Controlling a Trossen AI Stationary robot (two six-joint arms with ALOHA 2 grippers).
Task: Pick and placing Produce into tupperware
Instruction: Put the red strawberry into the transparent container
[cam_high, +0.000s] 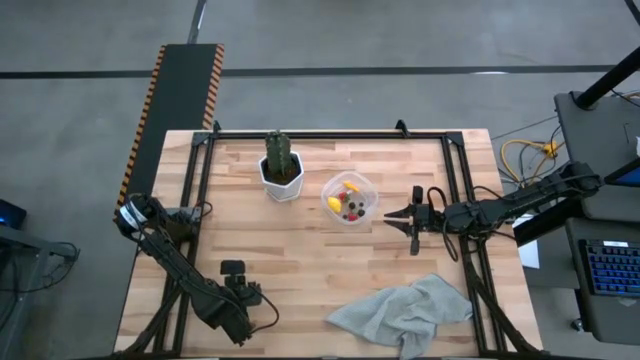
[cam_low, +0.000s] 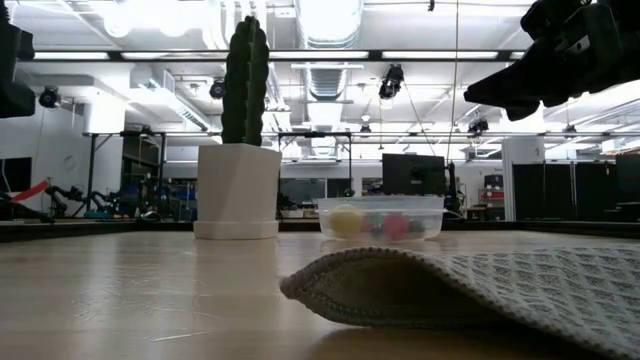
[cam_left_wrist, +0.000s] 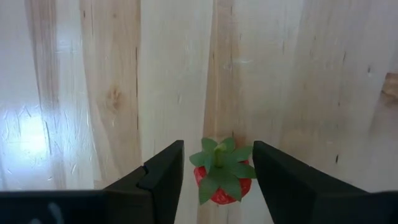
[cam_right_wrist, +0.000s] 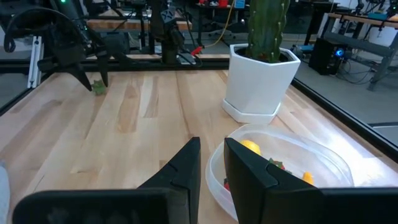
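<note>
Spanning pale wood planks (cam_high: 300, 250) under workshop ceiling lights (cam_low: 330, 15): left tool (cam_left_wrist: 217, 177) spread around strawberry (cam_left_wrist: 222, 177), right tool (cam_right_wrist: 212, 162) nearly pressed together.

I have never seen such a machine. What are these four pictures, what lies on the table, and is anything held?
This is a robot with two dark arms at a wooden table. One picture looks down from above, one looks level across the table top, and two come from cameras on the wrists.

On the table stand a white hexagonal pot with a green cactus, a small clear plastic container with tiny yellow, red and dark toy fruits inside, and a grey cloth.

The left end effector is at the near left part of the table. Its fingers stand open around a small red toy strawberry with green leaves, which is not gripped yet. The right end effector waits beside the container, fingers nearly shut, holding nothing.
</note>
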